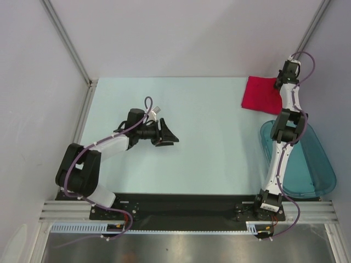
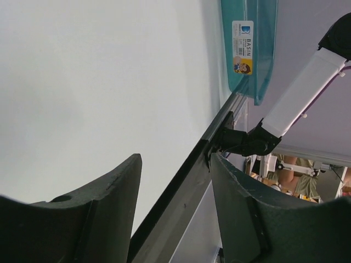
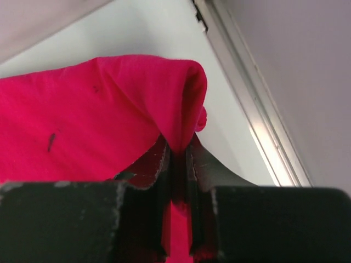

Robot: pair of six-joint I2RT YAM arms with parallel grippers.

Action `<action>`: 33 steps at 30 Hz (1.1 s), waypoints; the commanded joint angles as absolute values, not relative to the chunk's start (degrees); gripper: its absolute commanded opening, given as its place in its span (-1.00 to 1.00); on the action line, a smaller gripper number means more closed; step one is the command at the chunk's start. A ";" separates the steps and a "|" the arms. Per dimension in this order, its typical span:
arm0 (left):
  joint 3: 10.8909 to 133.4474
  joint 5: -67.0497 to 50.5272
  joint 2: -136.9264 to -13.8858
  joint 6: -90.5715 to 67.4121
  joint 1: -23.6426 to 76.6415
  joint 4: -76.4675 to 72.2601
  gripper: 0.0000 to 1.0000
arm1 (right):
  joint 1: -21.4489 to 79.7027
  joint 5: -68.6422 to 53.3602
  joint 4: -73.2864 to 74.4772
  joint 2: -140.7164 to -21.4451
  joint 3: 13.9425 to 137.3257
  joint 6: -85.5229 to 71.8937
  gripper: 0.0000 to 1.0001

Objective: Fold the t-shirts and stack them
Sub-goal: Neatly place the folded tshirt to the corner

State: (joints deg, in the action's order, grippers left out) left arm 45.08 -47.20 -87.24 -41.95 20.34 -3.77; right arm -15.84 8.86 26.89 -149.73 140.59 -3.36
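Currently a raised fold of the t-shirt (image 3: 82, 120) is pinched by the right end effector (image 3: 178, 150); the rest is spread to its left on the bench (image 1: 208, 120). The left end effector (image 2: 175, 181) is held spread, empty. Cloth is judged light, limp, unbreakable; edges are best gripped.

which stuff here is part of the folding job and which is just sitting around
Part of the job: red t-shirt, pinched in the right claw; left claw, open, empty.
Just lying about: teal plastic bin.
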 commanded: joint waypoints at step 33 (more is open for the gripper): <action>48.08 -47.20 -91.86 -44.21 23.11 -9.49 0.14 | -12.31 13.18 4.03 -148.99 144.67 12.13 0.18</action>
